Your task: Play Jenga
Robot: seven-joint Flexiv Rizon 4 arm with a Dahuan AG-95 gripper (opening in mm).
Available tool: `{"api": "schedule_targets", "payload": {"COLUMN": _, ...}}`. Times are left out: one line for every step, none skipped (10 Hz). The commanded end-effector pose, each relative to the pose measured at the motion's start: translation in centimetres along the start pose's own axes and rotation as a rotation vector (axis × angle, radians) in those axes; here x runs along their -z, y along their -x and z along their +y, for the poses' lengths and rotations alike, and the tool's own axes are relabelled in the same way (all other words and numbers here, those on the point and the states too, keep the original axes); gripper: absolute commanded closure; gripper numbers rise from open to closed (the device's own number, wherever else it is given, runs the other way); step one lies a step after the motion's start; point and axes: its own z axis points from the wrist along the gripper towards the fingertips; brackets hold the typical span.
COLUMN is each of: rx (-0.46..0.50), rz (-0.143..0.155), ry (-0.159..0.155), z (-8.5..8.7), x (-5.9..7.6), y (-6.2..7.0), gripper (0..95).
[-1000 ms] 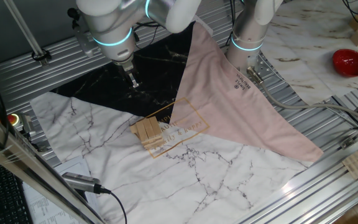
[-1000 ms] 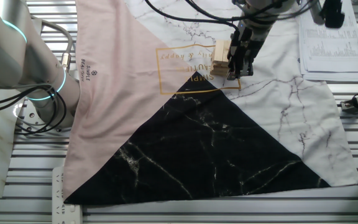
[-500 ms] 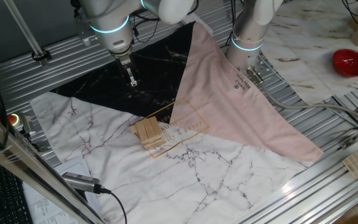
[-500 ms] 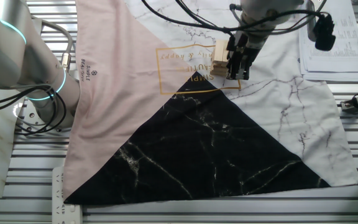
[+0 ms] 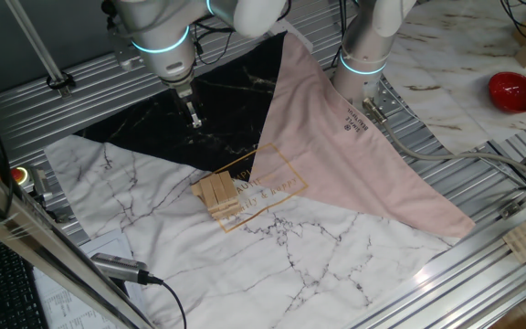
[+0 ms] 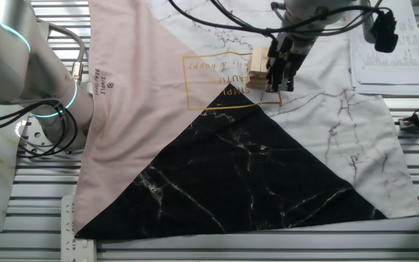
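i see the gripper [image 5: 194, 119] above the black cloth [image 5: 210, 100], apart from the jenga stack [image 5: 217, 194]; jaws look clenched, empty.

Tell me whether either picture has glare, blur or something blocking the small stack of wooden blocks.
In one fixed view the small low stack of light tan wooden blocks is sharp, evenly lit and unobstructed, and the tool hangs apart from it; the red bowl-like object shows a small highlight. In the other fixed view the tool overlaps the stack, hiding part of it.
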Motion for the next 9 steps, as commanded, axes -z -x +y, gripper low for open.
{"api": "schedule_targets", "payload": {"rx": -0.008, "rz": 0.011, "ry": 0.002, "z": -0.2, "x": 0.5, "y": 0.2, "gripper": 95.0}}
{"api": "schedule_targets", "payload": {"rx": -0.013, "rz": 0.011, "ry": 0.0, "z": -0.1, "x": 0.7, "y": 0.4, "gripper": 95.0}}
{"api": "schedule_targets", "payload": {"rx": -0.014, "rz": 0.009, "ry": -0.002, "z": 0.0, "x": 0.9, "y": 0.8, "gripper": 95.0}}
{"api": "schedule_targets", "payload": {"rx": -0.018, "rz": 0.009, "ry": -0.002, "z": 0.1, "x": 1.1, "y": 1.1, "gripper": 95.0}}
{"api": "schedule_targets", "payload": {"rx": -0.027, "rz": 0.009, "ry": -0.002, "z": 0.4, "x": 1.4, "y": 1.7, "gripper": 95.0}}
{"api": "schedule_targets", "payload": {"rx": -0.032, "rz": 0.01, "ry": -0.002, "z": 0.7, "x": 1.6, "y": 2.1, "gripper": 95.0}}
{"api": "schedule_targets", "payload": {"rx": -0.034, "rz": 0.009, "ry": -0.002, "z": 0.8, "x": 1.8, "y": 2.3, "gripper": 95.0}}
{"api": "schedule_targets", "payload": {"rx": -0.048, "rz": 0.009, "ry": 0.002, "z": 1.2, "x": 2.4, "y": 2.6, "gripper": 95.0}}
{"api": "schedule_targets", "payload": {"rx": -0.07, "rz": 0.014, "ry": -0.01, "z": 1.9, "x": 2.8, "y": 2.6, "gripper": 95.0}}
